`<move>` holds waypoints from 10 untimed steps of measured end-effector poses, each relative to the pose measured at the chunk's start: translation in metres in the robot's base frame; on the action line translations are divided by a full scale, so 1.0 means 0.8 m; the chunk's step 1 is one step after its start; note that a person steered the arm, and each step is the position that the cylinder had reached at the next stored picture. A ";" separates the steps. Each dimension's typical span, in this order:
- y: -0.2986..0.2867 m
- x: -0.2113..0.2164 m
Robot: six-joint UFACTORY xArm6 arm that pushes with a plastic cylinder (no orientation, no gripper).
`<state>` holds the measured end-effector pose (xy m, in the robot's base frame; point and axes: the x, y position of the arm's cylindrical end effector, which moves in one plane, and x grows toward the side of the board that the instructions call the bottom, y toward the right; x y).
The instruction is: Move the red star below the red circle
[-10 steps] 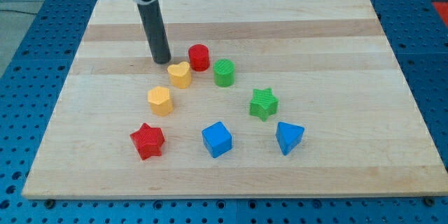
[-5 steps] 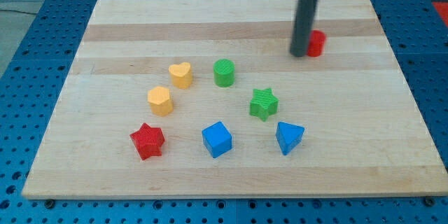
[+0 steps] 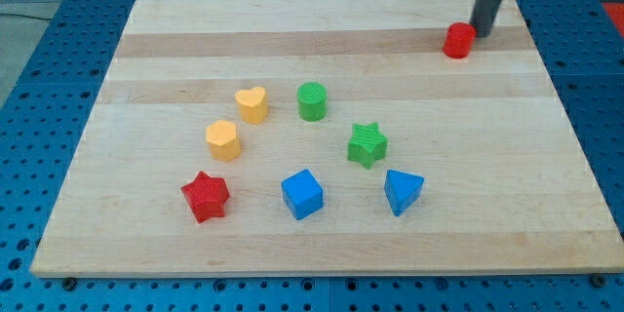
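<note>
The red star (image 3: 205, 196) lies near the view's bottom left of the wooden board (image 3: 146, 49). The red circle (image 3: 458, 40) stands far off at the view's top right. My tip (image 3: 483, 32) is just right of the red circle and slightly above it, close to it; I cannot tell whether they touch. The tip is far from the red star.
A yellow heart (image 3: 252, 103) and a yellow hexagon (image 3: 222, 140) lie left of centre. A green cylinder (image 3: 312, 101) and a green star (image 3: 367, 144) lie near the centre. A blue cube (image 3: 301, 194) and a blue triangle (image 3: 402, 191) lie lower down.
My tip swept from beside the yellow heart across to the view's top right. The red circle went with it, from next to the green cylinder to the top right. The other blocks stayed put.
</note>
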<state>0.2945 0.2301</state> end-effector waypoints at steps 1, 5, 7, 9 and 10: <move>-0.009 0.040; -0.128 -0.020; -0.086 0.003; -0.139 0.154; -0.077 0.204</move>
<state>0.4578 0.1687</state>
